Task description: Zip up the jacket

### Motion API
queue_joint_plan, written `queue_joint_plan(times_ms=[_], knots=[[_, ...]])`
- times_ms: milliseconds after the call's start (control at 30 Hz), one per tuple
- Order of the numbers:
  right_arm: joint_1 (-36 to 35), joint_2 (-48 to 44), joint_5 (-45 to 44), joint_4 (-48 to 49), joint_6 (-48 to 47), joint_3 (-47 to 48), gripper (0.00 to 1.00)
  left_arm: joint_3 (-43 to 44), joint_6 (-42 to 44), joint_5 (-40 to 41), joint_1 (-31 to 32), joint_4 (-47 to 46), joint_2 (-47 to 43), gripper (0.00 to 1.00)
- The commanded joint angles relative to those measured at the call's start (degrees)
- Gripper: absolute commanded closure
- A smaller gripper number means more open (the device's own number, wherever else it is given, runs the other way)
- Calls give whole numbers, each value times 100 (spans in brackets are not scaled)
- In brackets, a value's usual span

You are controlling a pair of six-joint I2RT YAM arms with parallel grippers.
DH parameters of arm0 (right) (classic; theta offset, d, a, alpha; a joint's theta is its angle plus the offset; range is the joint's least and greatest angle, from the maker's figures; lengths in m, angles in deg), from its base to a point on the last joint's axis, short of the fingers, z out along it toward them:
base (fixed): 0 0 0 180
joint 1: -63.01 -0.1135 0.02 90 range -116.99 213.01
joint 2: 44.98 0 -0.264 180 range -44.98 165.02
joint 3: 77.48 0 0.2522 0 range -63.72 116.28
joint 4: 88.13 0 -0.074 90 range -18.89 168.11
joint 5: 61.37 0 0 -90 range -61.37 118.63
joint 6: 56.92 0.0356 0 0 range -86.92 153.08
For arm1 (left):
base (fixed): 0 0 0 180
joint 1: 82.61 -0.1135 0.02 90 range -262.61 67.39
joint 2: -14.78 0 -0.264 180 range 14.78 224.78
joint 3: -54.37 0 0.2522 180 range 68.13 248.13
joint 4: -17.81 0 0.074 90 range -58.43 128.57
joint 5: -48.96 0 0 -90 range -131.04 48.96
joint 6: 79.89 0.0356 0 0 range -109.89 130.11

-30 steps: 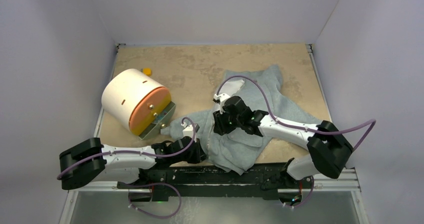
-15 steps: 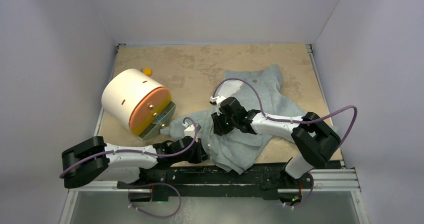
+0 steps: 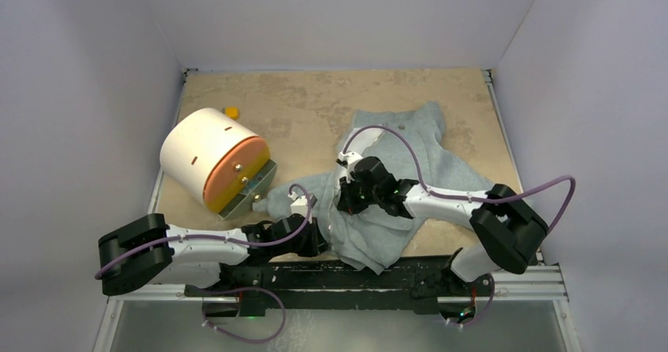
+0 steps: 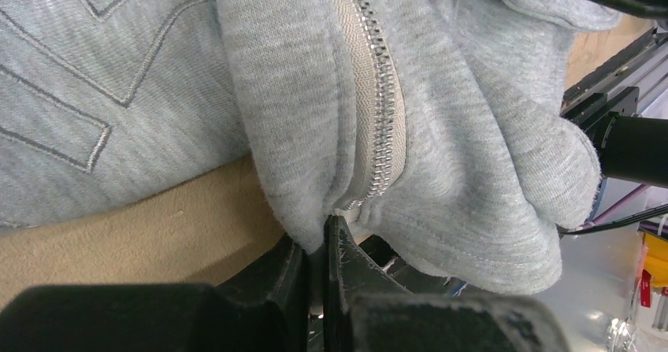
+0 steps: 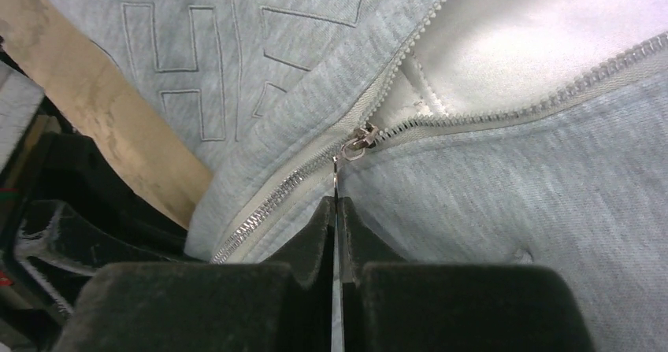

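Jacket [image 4: 473, 171] soft matt fleece; zipper [image 4: 384, 108] shiny metal.

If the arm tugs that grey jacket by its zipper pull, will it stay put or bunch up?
Likely floppy: the jacket lies in rumpled folds, so it should bunch and drag, not hold shape. It looks light, so the left end effector pinching its hem probably anchors it. The small metal zipper pull may slip.

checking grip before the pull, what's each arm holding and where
Left fingers pinch the light grey fabric jacket at its hem below the zipper; right fingers pinch the metal zipper pull tab.
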Motion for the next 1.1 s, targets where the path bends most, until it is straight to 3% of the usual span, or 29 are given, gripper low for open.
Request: queue_joint_plan(times_ms=[0,233,500,900,1067], knots=[[-26,-295,110,357,334,-82,100,-98,45,-43,-14,431,199,100],[-17,-482,-59,507,441,-214,100,-100,54,-80,-14,366,279,100],[-17,-83,-88,925,757,-267,100,-107,71,-108,-14,334,308,100],[-18,198,-114,1296,968,-339,81,-133,106,-144,-14,331,320,100],[-18,265,-159,1289,977,-320,79,-126,106,-159,-14,287,379,100]])
